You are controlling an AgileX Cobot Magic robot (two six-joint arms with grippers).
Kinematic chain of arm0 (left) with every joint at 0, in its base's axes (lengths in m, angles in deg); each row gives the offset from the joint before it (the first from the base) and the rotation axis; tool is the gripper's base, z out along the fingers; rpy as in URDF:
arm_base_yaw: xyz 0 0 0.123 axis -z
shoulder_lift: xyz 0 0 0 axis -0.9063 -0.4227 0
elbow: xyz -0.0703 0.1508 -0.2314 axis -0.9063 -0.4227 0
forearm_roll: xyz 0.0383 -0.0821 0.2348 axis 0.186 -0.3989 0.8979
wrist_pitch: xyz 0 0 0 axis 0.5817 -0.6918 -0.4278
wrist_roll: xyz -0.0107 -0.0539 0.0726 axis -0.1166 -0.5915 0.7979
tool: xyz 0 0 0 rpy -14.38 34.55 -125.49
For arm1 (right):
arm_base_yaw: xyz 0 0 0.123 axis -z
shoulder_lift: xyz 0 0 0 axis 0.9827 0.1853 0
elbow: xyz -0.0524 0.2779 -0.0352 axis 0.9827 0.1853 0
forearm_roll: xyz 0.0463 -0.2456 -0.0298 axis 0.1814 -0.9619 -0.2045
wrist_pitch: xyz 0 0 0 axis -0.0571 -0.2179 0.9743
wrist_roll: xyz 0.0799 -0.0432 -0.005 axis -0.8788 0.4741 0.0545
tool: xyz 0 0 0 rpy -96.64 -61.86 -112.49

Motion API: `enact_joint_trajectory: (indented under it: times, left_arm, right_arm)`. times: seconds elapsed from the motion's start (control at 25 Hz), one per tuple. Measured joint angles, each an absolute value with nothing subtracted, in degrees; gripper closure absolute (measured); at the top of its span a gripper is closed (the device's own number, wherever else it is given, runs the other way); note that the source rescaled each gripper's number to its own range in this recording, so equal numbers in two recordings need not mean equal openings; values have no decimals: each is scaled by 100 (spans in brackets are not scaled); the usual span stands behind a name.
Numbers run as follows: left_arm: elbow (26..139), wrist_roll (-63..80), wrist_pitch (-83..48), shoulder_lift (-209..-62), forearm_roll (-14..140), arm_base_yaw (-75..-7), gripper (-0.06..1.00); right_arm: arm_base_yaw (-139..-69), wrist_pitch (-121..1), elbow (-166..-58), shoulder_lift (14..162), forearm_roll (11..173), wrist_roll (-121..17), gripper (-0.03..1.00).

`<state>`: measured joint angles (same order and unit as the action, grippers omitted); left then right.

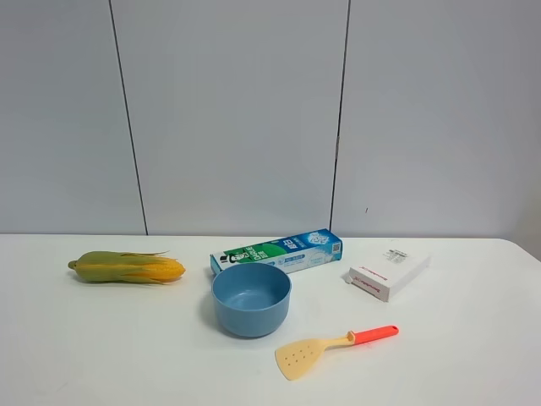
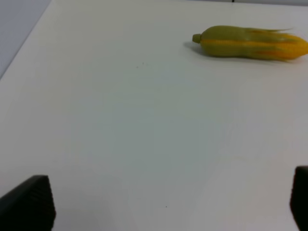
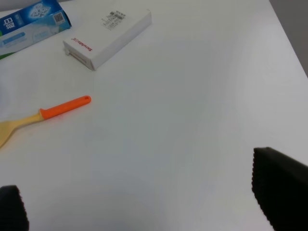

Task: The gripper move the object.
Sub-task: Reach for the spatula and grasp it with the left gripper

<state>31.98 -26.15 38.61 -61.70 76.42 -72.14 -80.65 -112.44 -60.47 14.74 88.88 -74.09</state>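
The spatula [image 1: 334, 347] lies flat on the white table, its pale yellow slotted blade toward the front and its orange-red handle pointing right. In the right wrist view its handle [image 3: 65, 106] shows well ahead of my right gripper [image 3: 144, 214], whose fingers [image 3: 279, 187] stand wide apart over bare table. My left gripper [image 2: 168, 204] is open too, its fingertips [image 2: 29, 202] at the frame's corners over bare table, far from the spatula. Neither gripper shows in the exterior high view.
A blue bowl [image 1: 251, 299] stands just left of the spatula. A corn cob [image 1: 127, 267] lies at the left, also in the left wrist view [image 2: 250, 43]. A toothpaste box [image 1: 279, 252] and a white box [image 1: 386, 271] lie behind.
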Motion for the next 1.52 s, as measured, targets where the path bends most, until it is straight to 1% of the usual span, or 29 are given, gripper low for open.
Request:
enact_joint_trajectory:
  times: [1.4,1.52]
  left_arm:
    - [3198,-2615,3861,-6170,7642,-7214,-6]
    - [3198,-2569,3861,-6270,7247,-7214,-6]
  right_arm:
    - [-8065,-11244,-6047,1474,8888,-7409,-3]
    - [-8065,-11244,-6047,1474,8888,-7409,-3]
